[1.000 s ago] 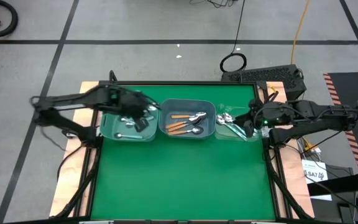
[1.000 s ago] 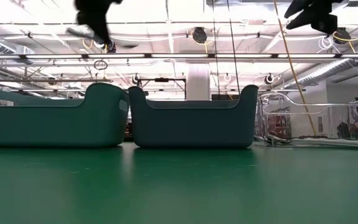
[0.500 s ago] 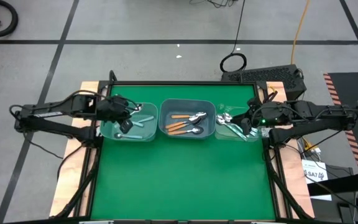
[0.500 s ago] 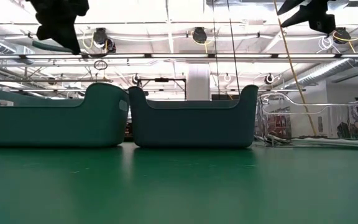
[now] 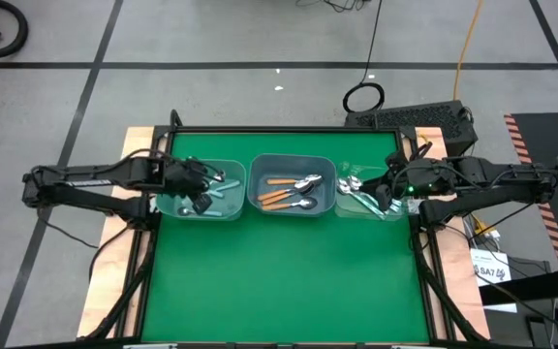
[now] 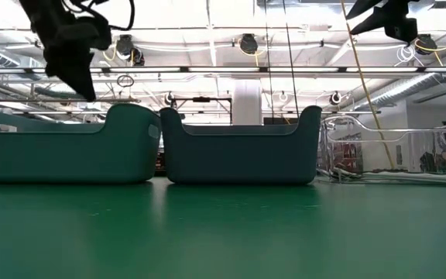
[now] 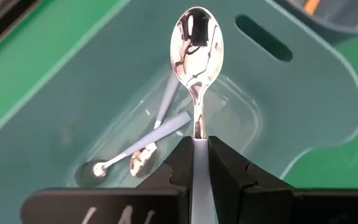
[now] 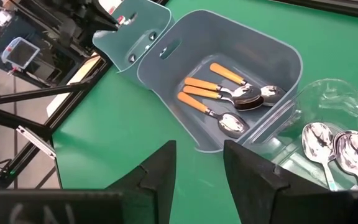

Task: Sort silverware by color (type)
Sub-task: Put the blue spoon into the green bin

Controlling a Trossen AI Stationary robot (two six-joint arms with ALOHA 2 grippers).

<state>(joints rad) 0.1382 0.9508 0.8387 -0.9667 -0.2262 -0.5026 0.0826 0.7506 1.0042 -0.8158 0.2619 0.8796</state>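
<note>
My left gripper (image 5: 201, 201) hangs over the left blue-grey bin (image 5: 177, 201), shut on a spoon with a light blue handle and a shiny bowl (image 7: 197, 40). Three more light blue spoons (image 7: 143, 149) lie on that bin's floor. Four orange-handled spoons (image 8: 224, 93) lie in the middle bin (image 5: 325, 167). Spoons with teal handles (image 8: 331, 142) lie in the clear right bin (image 5: 361, 206). My right gripper (image 8: 199, 149) stands open above the clear bin's near side, with nothing between its fingers. My left gripper pinches the spoon's light blue handle (image 7: 199, 149) between its two fingers, close to where the metal neck begins. The fingers slant downward and lie along the handle. The spoon sticks out forward past the fingertips, bowl foremost, lifted clear above the bin's floor.
The three bins stand in a row along the far edge of the green mat (image 5: 289, 281). In the low view the two blue-grey bins (image 6: 238, 147) rise as walls, with both grippers above them. Cables and a dark box (image 5: 415, 116) lie beyond the table's far right corner.
My left gripper has carried the spoon from beside the middle bin toward the table's left edge, over the left bin, and has sunk toward it. It has stayed shut on the spoon. My right gripper has kept its place.
</note>
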